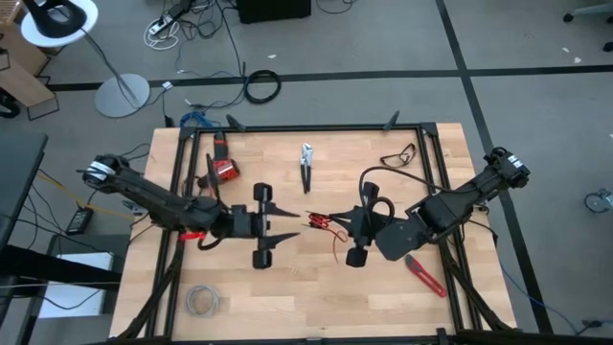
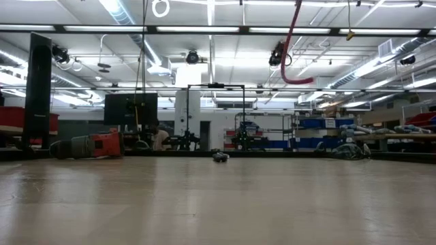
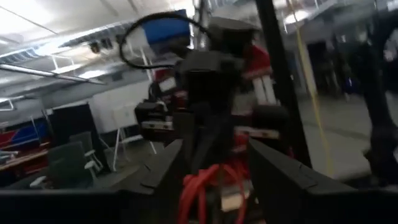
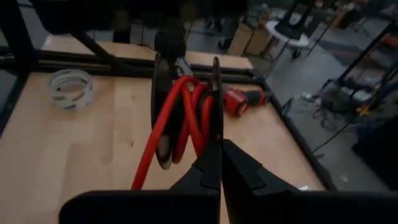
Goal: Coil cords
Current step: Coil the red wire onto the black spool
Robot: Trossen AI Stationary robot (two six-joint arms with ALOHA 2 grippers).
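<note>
The cord (image 1: 318, 222) is a thin bright red wire gathered into a few loops, held above the middle of the table. My right gripper (image 1: 331, 222) comes from the right and is shut on it. My left gripper (image 1: 291, 225) faces it from the left, open, its fingertips just short of the loops (image 3: 200, 186). In the right wrist view the loops (image 4: 186, 115) stand in front of the left gripper's two dark fingers (image 4: 159, 93). A loose tail (image 1: 337, 245) hangs toward the table. The low view shows neither gripper. My right gripper pinches the loops' near side (image 4: 208, 140) between its two shut fingers, several strands together. It comes roughly level from the table's right, tipped a little down. The loops stand upright ahead of the fingers, clear of the table, with one strand (image 4: 142, 171) trailing down slack. My left gripper: its open fingers stop just short of the loops.
On the table lie a red power tool (image 1: 223, 168) at the far left, pliers (image 1: 306, 165) at the far middle, a dark looped object (image 1: 400, 153) at the far right, a red-handled tool (image 1: 427, 279) near right, and a pale grey wire bundle (image 1: 201, 300) near left.
</note>
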